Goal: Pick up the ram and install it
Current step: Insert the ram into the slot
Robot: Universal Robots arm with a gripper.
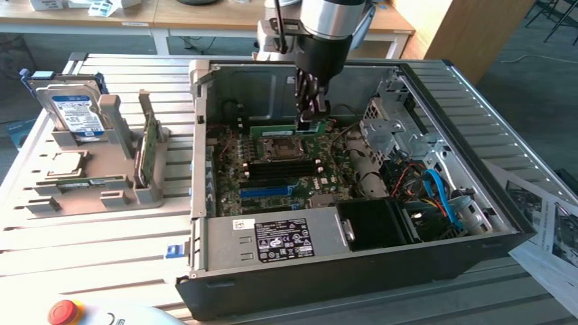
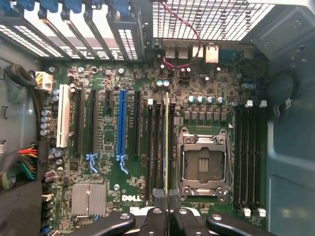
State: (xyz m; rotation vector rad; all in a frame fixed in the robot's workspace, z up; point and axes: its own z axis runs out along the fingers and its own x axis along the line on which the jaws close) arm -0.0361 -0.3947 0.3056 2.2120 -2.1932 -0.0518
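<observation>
Pickup done: my gripper point(image 2: 167, 196) is clamped on the ram point(image 2: 167, 137), held edge-on along the slots point(image 2: 156, 147) beside the CPU socket point(image 2: 204, 164). Seating unconfirmed.

White letters spelling DELL point(image 2: 132, 198) stand on the green printed-circuit motherboard point(image 2: 106, 147), just beside the silver finned heatsink point(image 2: 88, 199). In the exterior view, the black-and-white sticker point(image 1: 283, 240) on the near grey metal power supply box point(image 1: 226, 249) and the blue-and-white label point(image 1: 75, 114) on the far-left silver hard drive point(image 1: 56, 82) carry print too small to read.
</observation>
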